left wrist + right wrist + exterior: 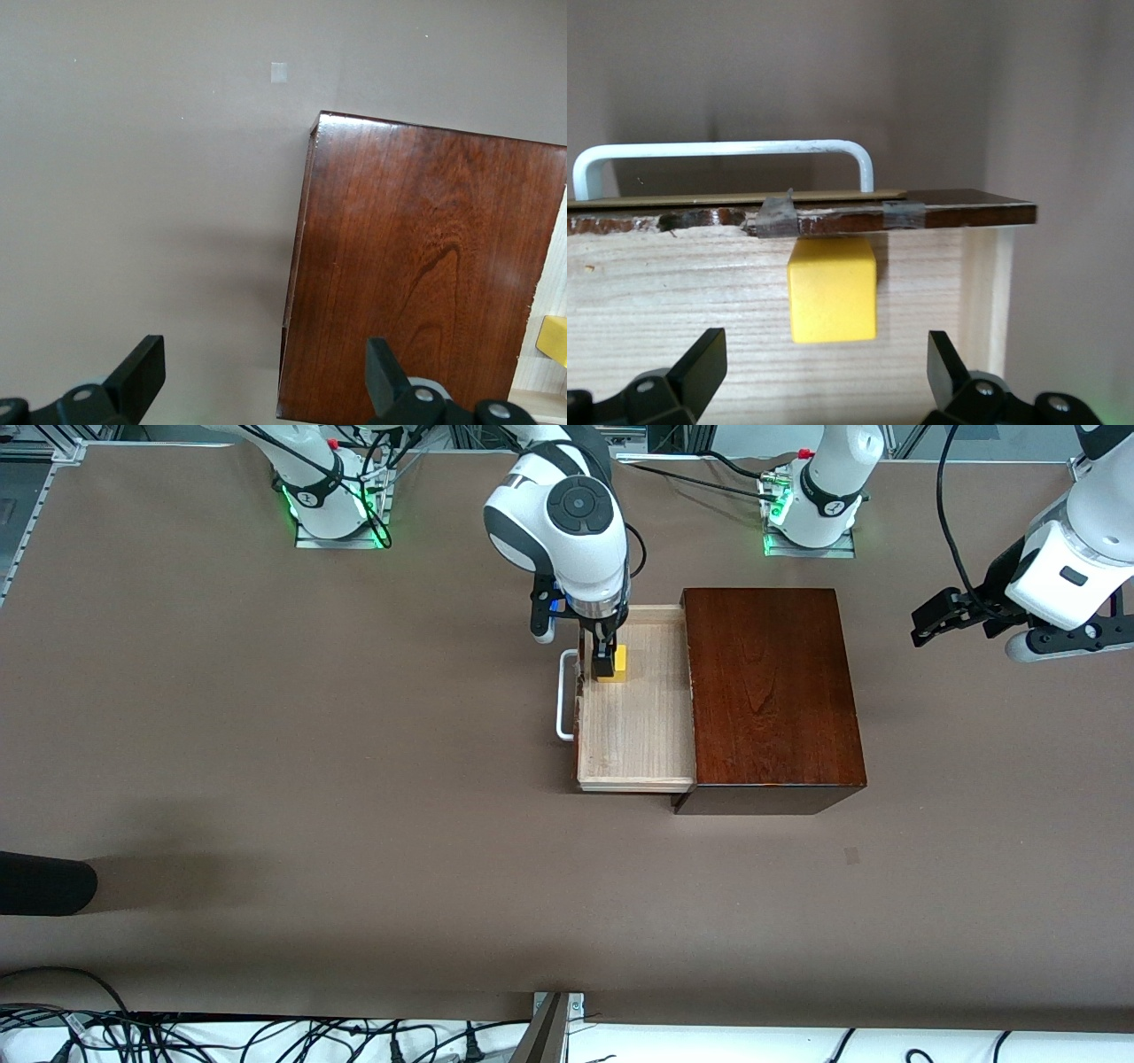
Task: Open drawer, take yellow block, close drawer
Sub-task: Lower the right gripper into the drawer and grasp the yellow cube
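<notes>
Right fingers: the right gripper (824,354) is hovering above the pulled-out drawer (636,726), its two dark fingertips (700,359) standing wide apart and gripping nothing.
Yellow block: the yellow block (832,289) is sitting on the pale tray floor, centred in the gap between those right fingertips and just ahead of them, touching neither; it is resting close against the inner face of the dark drawer front (957,216).
Handle: the white loop handle (726,152) is standing out from the drawer front, past the block from the fingertips.
Tape: a scrap of grey tape (778,218) is clinging to the chipped top edge of the drawer front, directly above the block.
Drawer: the light-wood tray is standing open toward the right arm's end of the table, its other end tucked into the mahogany box (769,686).
Left fingers: the left gripper (266,372) is hovering up in the air toward the left arm's end of the table, fingertips (142,367) spread wide and empty; this arm is waiting. One fingertip is showing over the box's glossy top, the other over the bare brown table (133,177).
Table mark: a small pale square (279,73) is lying on the tabletop well ahead of the left fingertips.
</notes>
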Controlling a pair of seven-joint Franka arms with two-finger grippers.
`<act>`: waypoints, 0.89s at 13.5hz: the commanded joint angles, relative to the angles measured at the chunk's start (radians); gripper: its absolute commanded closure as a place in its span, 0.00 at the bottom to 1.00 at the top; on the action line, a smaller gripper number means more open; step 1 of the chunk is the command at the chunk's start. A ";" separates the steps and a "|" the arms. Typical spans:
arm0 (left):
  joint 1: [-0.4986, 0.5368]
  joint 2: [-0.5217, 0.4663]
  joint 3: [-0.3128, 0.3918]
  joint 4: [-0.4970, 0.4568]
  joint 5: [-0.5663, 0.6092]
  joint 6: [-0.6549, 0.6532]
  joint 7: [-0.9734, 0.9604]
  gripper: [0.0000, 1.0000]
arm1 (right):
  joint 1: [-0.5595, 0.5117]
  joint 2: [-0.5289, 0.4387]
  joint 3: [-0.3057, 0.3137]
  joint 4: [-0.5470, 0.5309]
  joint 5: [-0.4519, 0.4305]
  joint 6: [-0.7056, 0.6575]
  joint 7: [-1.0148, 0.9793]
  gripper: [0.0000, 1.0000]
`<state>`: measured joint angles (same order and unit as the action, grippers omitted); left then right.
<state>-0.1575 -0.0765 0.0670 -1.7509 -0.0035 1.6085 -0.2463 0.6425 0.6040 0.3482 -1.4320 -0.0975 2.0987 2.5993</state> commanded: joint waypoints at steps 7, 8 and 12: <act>0.003 -0.006 0.008 -0.001 -0.010 0.024 0.018 0.00 | 0.034 0.094 -0.014 0.025 -0.102 0.047 0.039 0.00; 0.003 -0.006 0.008 0.002 -0.009 0.024 0.018 0.00 | 0.035 0.102 -0.014 0.027 -0.106 0.050 0.039 0.01; -0.002 0.007 0.004 0.040 -0.010 0.013 0.015 0.00 | 0.035 0.103 -0.014 0.027 -0.113 0.069 0.039 0.93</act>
<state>-0.1604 -0.0764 0.0698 -1.7348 -0.0035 1.6304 -0.2466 0.6629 0.6989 0.3431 -1.4298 -0.1874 2.1654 2.6119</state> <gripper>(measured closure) 0.000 0.282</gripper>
